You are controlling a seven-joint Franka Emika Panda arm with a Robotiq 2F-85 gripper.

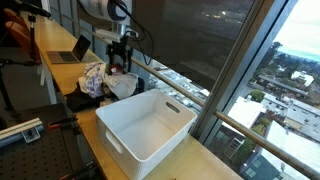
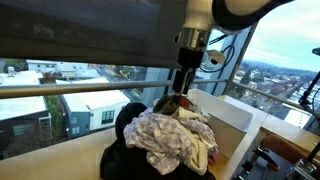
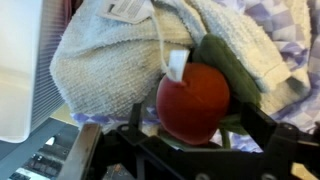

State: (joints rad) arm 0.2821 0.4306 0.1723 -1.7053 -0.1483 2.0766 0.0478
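Note:
In the wrist view a round red soft thing [image 3: 195,100] with a white tag [image 3: 177,64] and a green leaf-like part [image 3: 225,62] lies on a pile of cloths. My gripper [image 3: 192,116] is open, and its dark fingers [image 3: 252,118] stand on either side of the red thing with a small gap on each side. A beige towel [image 3: 105,60] lies just behind it. In both exterior views the gripper [image 1: 120,63] [image 2: 183,88] reaches down into the top of the cloth pile [image 1: 100,80] [image 2: 170,140].
A large white plastic bin [image 1: 150,125] [image 2: 228,112] stands on the table beside the pile. A laptop [image 1: 70,50] sits farther along the table. A window wall with a rail [image 2: 60,90] runs close behind the pile. A dark garment [image 2: 125,160] lies under the cloths.

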